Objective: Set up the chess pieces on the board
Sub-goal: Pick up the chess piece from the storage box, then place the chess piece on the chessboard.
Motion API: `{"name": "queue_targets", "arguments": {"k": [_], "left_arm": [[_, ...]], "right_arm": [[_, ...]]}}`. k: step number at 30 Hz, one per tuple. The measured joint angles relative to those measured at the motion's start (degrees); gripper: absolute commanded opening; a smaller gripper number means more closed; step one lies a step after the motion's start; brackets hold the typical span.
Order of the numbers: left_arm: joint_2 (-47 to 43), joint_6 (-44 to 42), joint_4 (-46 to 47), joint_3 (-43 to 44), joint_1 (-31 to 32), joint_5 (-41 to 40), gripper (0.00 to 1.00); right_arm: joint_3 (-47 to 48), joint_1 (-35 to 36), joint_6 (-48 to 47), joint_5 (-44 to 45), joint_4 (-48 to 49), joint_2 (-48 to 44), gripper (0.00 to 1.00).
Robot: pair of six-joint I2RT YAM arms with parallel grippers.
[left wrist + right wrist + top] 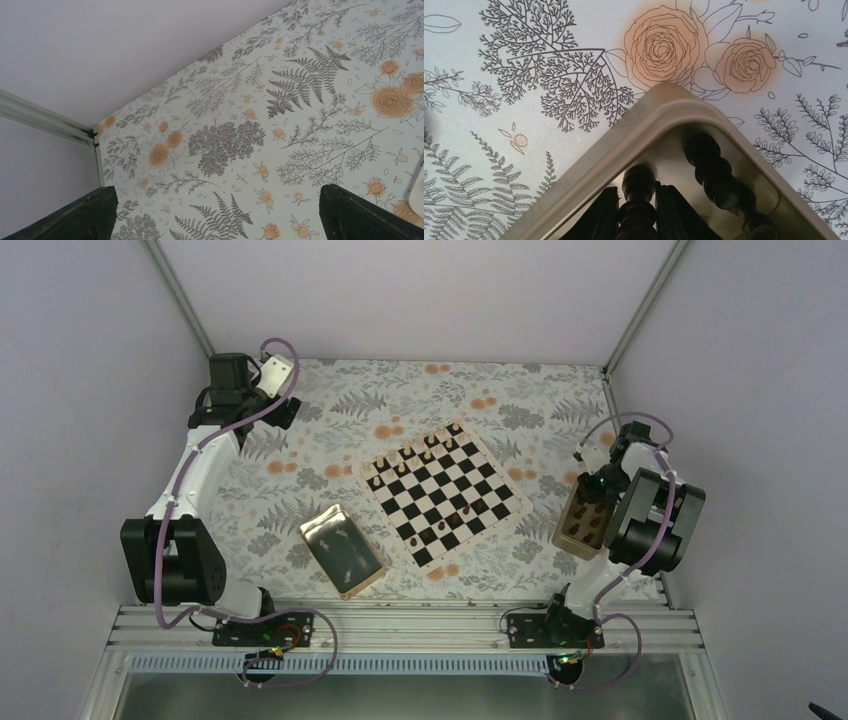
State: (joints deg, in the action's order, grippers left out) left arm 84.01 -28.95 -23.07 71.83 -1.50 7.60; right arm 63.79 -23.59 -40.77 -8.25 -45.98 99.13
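Observation:
The board [432, 492] lies at the table's middle. Light tan chess pieces [405, 462] stand along its far-left side, and a few dark ones [465, 510] stand near its close side. My right gripper [638, 205] reaches into a small tan box [624, 145] to the right of the board. It is shut on a dark chess piece [639, 187], one finger on each side. A second dark piece [714, 170] lies beside it in the box. My left gripper [217, 200] hangs open and holds nothing, over the patterned cloth at the back left.
A shiny gold tray [342, 550] sits left of the board near the front edge. The tan box [585, 525] holds several dark pieces. Walls enclose the table on three sides, with a metal corner post [95, 150] close to the left gripper.

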Motion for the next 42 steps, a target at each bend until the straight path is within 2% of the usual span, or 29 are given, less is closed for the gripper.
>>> {"name": "queue_targets", "arguments": {"k": [3,10,18,21,24,31,34,42], "left_arm": [[0.0,0.0,0.1,0.0,0.0,0.0,1.00],[0.0,0.0,0.2,0.0,0.0,0.2,1.00],[0.0,0.1,0.0,0.0,0.0,0.9,1.00],[0.0,0.5,-0.2,0.0,0.0,1.0,1.00],[0.0,1.1,-0.2,0.0,0.0,1.1,1.00],[0.0,1.8,-0.2,0.0,0.0,1.1,1.00],[0.0,2.2,-0.2,0.0,0.0,1.1,1.00],[0.0,2.6,-0.2,0.0,0.0,1.2,1.00]], "right_arm": [[0.0,0.0,0.0,0.3,-0.3,-0.2,0.14],[1.0,0.0,0.0,1.5,-2.6,-2.7,0.12],[8.7,3.1,0.2,3.4,-9.2,-8.8,0.12],[11.5,6.6,0.9,4.2,-11.5,-10.2,0.13],[13.1,14.2,3.0,4.5,-12.8,-11.6,0.13],[10.1,29.6,8.3,2.7,-12.0,-13.3,0.12],[6.6,34.1,9.3,0.9,-11.3,-13.7,0.10],[1.0,41.6,9.3,-3.4,-8.5,-16.4,0.12]]}}
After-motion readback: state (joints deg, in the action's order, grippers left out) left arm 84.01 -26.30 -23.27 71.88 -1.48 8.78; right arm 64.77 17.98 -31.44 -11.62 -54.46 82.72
